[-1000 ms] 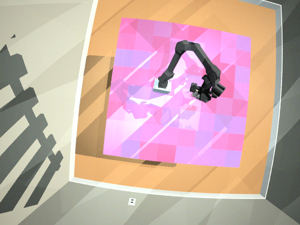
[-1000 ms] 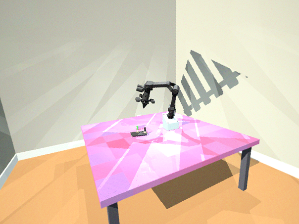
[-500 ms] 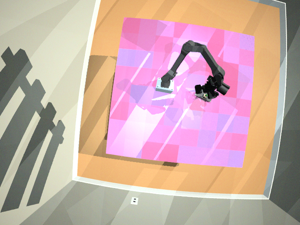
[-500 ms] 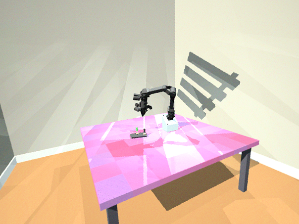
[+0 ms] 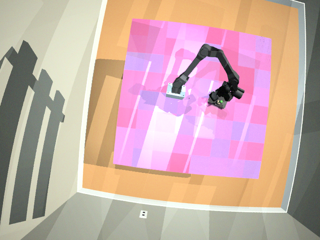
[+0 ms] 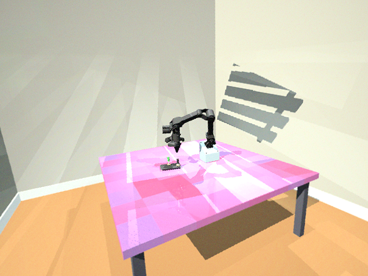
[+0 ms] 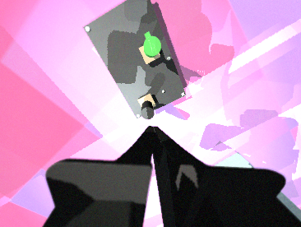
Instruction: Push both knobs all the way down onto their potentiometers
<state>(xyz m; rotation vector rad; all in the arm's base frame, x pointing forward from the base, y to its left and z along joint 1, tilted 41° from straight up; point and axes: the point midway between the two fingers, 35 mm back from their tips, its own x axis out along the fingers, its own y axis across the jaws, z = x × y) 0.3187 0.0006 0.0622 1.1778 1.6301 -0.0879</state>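
Note:
The dark circuit board (image 5: 213, 102) (image 6: 166, 167) (image 7: 100, 34) stands low on the table. A green knob (image 5: 221, 101) (image 6: 168, 158) (image 7: 152, 46) with a pointer stands up on one tan potentiometer (image 7: 145, 55), with shaft or body showing below it in the exterior view. A black knob (image 6: 177, 160) (image 7: 147, 111) stands on the other tan potentiometer (image 7: 145, 99), near the board's end; how far down it sits cannot be told. My gripper (image 6: 177, 150) (image 7: 152, 130) is shut and empty. It points down above the board, touching nothing, with its tips just below the black knob in the wrist view.
The pink patchwork table (image 5: 196, 157) (image 6: 177, 220) carries the arm's pale blue base (image 5: 175, 97) (image 6: 209, 155), which stands beside the board. The arm (image 5: 192, 64) (image 6: 189, 116) arches over from the base. Strong light patches and shadows cross the table and board.

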